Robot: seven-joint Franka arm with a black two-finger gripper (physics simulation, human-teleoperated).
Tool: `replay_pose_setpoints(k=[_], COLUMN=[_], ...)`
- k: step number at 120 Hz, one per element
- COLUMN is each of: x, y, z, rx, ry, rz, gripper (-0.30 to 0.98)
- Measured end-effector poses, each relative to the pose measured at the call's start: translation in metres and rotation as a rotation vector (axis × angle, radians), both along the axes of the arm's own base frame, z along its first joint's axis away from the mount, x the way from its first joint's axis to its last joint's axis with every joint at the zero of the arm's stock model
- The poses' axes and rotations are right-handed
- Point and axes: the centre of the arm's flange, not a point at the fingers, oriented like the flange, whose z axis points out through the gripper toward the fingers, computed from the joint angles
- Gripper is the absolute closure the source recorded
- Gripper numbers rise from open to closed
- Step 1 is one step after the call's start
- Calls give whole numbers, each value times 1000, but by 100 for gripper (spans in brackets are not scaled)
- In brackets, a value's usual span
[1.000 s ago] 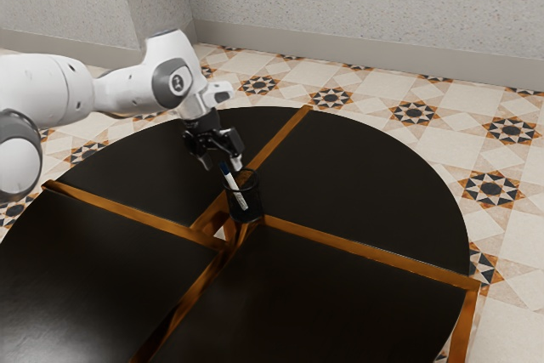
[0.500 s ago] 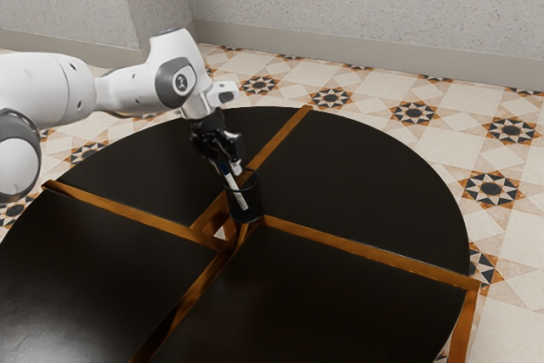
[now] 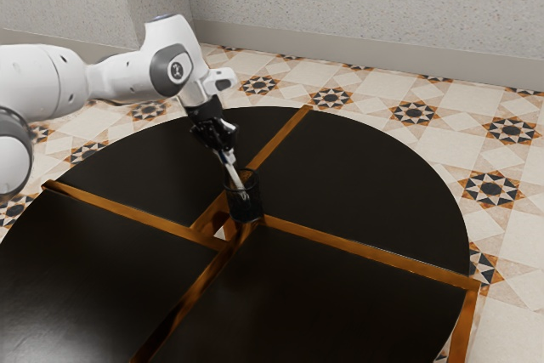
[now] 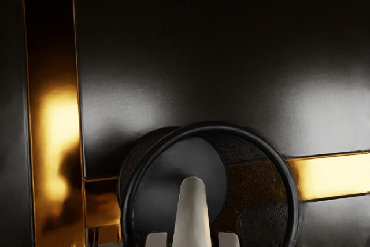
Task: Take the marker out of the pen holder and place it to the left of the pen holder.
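Observation:
My gripper [image 3: 227, 155] is just above the black pen holder [image 3: 246, 207], its fingers closed around the upper part of the marker [image 3: 240, 186]. The white marker leans, its lower part still inside the holder's rim. In the wrist view the pale marker [image 4: 193, 215] points down into the round opening of the pen holder [image 4: 215, 125], between the two grey tips of the gripper [image 4: 193, 240]. The marker's dark cap end is hidden by the fingers.
The round dark table [image 3: 365, 184] has orange-brown wooden strips [image 3: 365, 249] crossing it, with a small gap near the holder. Its curved edge [image 3: 467, 248] lies toward the exterior view's right.
My hand has turned more upright, and its fingers have come together on the marker. The marker has shifted slightly up within the holder, which stands where it was.

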Motion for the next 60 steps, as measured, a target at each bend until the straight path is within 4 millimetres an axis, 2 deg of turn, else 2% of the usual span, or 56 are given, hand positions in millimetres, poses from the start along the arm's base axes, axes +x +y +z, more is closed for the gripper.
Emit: replay_pose_setpoints(k=[15,26,35,43,60], x=[-10,-24,-32,-28,-10], y=[-3,-2,9,19,47], z=[61,118,141,136,86], rx=[27,66,111,149,212], ry=[-54,-104,-128,-156,-269], rz=[-9,-17,-9,-8,-2], gripper=[76,77,77,78,78])
